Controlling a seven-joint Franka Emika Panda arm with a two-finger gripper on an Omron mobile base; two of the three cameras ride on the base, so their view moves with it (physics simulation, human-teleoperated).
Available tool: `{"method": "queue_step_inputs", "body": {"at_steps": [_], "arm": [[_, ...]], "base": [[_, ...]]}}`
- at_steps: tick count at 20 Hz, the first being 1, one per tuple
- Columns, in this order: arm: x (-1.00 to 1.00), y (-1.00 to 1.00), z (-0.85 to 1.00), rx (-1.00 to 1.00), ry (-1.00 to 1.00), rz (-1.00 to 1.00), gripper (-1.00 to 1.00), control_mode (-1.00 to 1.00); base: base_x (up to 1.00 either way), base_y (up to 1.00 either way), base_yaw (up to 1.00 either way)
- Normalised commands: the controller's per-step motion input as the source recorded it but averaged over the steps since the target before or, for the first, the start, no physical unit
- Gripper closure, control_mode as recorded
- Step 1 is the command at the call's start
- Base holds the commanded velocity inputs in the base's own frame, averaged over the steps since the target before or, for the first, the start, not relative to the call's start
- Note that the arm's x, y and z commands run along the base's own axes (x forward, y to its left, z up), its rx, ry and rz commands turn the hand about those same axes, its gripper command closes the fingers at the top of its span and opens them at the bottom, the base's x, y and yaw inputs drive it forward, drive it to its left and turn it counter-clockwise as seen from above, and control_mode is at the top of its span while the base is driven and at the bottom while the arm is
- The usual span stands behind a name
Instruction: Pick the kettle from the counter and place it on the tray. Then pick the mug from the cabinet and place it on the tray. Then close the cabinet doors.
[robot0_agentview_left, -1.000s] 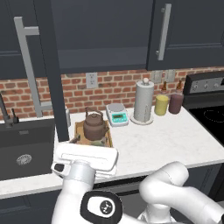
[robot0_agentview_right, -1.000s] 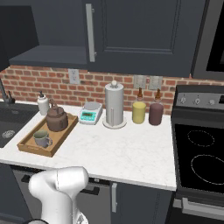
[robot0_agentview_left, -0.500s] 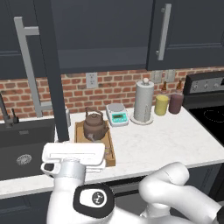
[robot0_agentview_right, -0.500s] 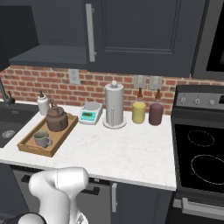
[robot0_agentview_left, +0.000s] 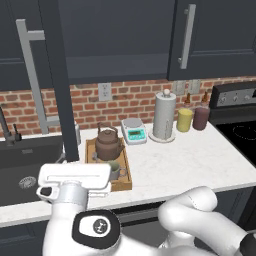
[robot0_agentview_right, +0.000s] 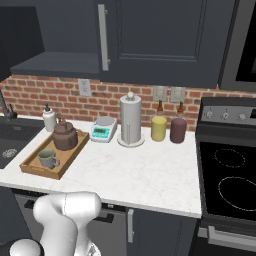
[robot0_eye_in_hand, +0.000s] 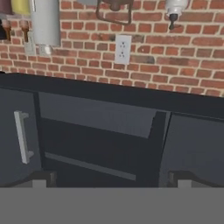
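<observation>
I have the gripper (robot0_eye_in_hand: 112, 179) spread wide with nothing between its tips, which show at the bottom of the hand view. That view is rolled upside down: the brick wall sits at the top and the cabinet (robot0_eye_in_hand: 105, 131) below it, so the hand faces the open shelf from in front. The white hand (robot0_agentview_left: 74, 179) sits low and near in the left base view, just in front of the tray (robot0_agentview_left: 126, 175) and covering its near left corner.

The kettle (robot0_agentview_left: 109, 143) stands on the far half of the tray, and the mug (robot0_agentview_left: 115, 169) stands on the near half, close behind the hand. From the right, both sit on the tray at the left end of the counter (robot0_agentview_right: 140, 170), kettle far, mug near.

One door (robot0_agentview_left: 59, 80) stands swung out toward me, edge-on, its bar handle (robot0_agentview_left: 34, 75) to its left; it rises above the hand. The right door (robot0_agentview_left: 215, 37) lies flat and shut.
</observation>
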Motion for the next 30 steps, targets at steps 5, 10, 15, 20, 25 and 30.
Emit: {"method": "queue_step_inputs", "body": {"at_steps": [5,10,15,20,25,30], "arm": [[-0.13,0.02,0.0,0.0,-0.05,0.0,-1.0,-1.0],[-0.01,0.06,0.08,0.02,-0.07,0.0,-1.0,-1.0],[0.0,0.02,0.15,0.01,-0.1,0.0,-1.0,-1.0],[0.0,0.0,0.15,0.0,-0.12,0.0,-1.0,-1.0],[0.0,0.0,0.07,0.0,-0.1,0.0,-1.0,-1.0],[-0.14,0.0,0.0,0.0,-0.07,0.0,-1.0,-1.0]], "base": [[0.0,0.0,0.0],[0.0,0.0,0.0],[0.0,0.0,0.0],[0.0,0.0,0.0],[0.0,0.0,0.0],[0.0,0.0,0.0]]}}
